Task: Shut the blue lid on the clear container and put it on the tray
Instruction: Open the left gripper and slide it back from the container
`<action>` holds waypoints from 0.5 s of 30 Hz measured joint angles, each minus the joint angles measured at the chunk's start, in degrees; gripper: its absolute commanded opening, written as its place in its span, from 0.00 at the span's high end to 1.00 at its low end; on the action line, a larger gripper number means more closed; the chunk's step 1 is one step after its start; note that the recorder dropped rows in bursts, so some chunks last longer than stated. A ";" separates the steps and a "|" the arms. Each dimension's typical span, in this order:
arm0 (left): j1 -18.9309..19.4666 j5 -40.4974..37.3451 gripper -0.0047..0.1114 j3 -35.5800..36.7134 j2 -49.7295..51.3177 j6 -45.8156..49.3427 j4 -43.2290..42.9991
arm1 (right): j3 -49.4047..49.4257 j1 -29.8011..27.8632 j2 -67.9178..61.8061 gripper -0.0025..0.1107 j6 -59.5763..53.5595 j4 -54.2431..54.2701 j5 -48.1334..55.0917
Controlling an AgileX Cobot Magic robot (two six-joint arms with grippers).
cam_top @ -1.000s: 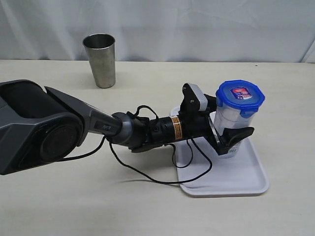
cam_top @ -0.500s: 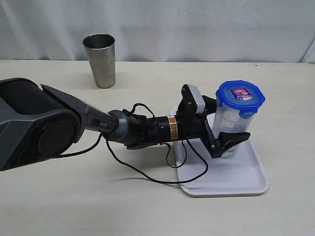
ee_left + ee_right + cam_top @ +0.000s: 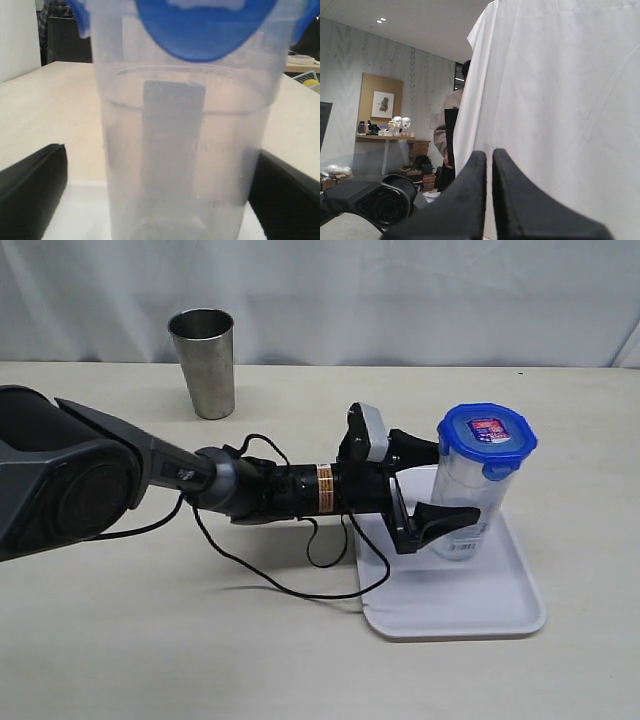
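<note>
Left gripper (image 3: 458,480): my fingers (image 3: 31,195) stood wide apart, one on each side of the clear container (image 3: 480,490), clamped on nothing. One pad was well clear of the wall and the other just beside it. I could not tell whether that one touched.
Right gripper (image 3: 489,200): fingers pressed together with nothing between them, pointing at a white curtain (image 3: 560,100) and away from the work.
Container: upright on the tray (image 3: 470,608), near its far side.
Blue lid (image 3: 488,440): seated on the container's mouth. One flap hung down the near side. Whether all four were latched, I could not tell.
Step, as I judged it: load set down, fingers to come off it.
How to do it well: keep the fingers at full spread and draw back straight along the forearm's line, low and level. Let no sideways drift bring the near pad onto the wall, since a tall narrow tumbler would likely tip from a light drag. Mind the loose cable (image 3: 330,585) lying by the tray rim.
Bystander: steel cup (image 3: 205,360), well apart at the back of the table (image 3: 150,650).
Lid sticker (image 3: 489,429): red and white, print too small to read.
Container label (image 3: 174,130): a grey rectangle seen through the wall, no print legible.
Wrist band (image 3: 324,488): orange strip on my left arm, lettering unreadable.
</note>
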State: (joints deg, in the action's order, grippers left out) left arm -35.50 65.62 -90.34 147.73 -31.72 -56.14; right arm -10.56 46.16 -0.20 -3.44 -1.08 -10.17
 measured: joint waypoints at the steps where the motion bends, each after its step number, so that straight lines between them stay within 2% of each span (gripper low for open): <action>1: 0.53 0.00 0.20 0.00 -0.13 -0.40 -1.09 | 0.00 0.00 0.00 0.94 0.00 0.00 0.00; 9: 3.91 -0.14 0.20 0.00 -1.92 -4.65 -7.36 | 0.00 0.00 0.00 0.94 0.00 0.00 0.00; 15: 5.73 -0.36 0.20 0.00 -3.17 -5.66 -8.93 | 0.00 0.00 0.00 0.94 0.00 0.00 0.00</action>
State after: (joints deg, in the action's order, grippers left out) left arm -29.77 65.26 -90.34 144.57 -37.38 -65.07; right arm -10.56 46.16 -0.20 -3.44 -1.08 -10.17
